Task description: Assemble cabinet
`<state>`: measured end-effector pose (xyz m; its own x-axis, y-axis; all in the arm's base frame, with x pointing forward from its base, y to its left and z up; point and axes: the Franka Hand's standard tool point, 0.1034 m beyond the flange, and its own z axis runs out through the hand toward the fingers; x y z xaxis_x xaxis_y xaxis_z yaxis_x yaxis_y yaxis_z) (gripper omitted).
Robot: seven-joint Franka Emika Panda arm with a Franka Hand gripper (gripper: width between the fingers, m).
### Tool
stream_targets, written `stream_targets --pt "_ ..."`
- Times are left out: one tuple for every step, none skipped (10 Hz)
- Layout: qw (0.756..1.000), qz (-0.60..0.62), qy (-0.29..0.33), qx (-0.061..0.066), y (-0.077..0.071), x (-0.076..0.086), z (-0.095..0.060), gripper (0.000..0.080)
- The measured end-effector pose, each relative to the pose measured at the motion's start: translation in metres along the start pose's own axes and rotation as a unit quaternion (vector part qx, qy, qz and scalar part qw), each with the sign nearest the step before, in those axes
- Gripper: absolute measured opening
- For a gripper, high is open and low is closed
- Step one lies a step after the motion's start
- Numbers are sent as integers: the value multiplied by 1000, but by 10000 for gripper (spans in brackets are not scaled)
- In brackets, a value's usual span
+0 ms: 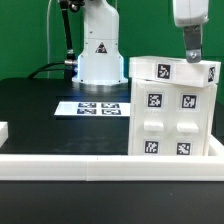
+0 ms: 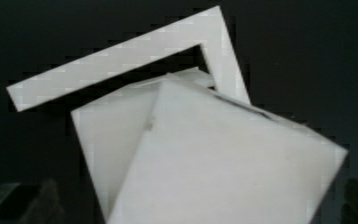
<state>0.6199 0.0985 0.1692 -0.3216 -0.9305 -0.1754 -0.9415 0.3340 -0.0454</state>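
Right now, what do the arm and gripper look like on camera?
In the exterior view, the gripper has a light grey body with dark, slim fingers. The white robot base carries a black triangle sticker, with dark cables alongside it.

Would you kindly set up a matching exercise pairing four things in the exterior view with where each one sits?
Things:
1. cabinet
2. marker board
3. robot base
4. pincer

Places:
A. flat on the black table, in front of the robot base
B. at the top edge of the cabinet
C. at the exterior view's right, standing on the table
D. at the back, bearing a triangle sticker

Pairs: 1-C, 2-A, 3-D, 4-B
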Motion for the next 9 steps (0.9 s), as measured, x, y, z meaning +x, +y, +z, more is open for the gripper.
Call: stream_targets --pt "1000 0 -16 4 -3 -4 -9 797" --pt "1000 7 -25 10 -5 -6 -12 797" --pt "1000 -16 -24 10 -5 -6 -10 797" --pt "999 -23 -24 9 -5 -6 -9 797" --pt "997 -72 -20 7 -4 -5 -9 797" --pt "989 -144 -15 -4 -2 -6 -9 797" --pt "972 -236 -10 -12 -4 -7 -11 797" --pt "952 -306 -10 -18 -5 -9 -12 797" --pt "922 -387 -9 -20 -7 -9 -13 797"
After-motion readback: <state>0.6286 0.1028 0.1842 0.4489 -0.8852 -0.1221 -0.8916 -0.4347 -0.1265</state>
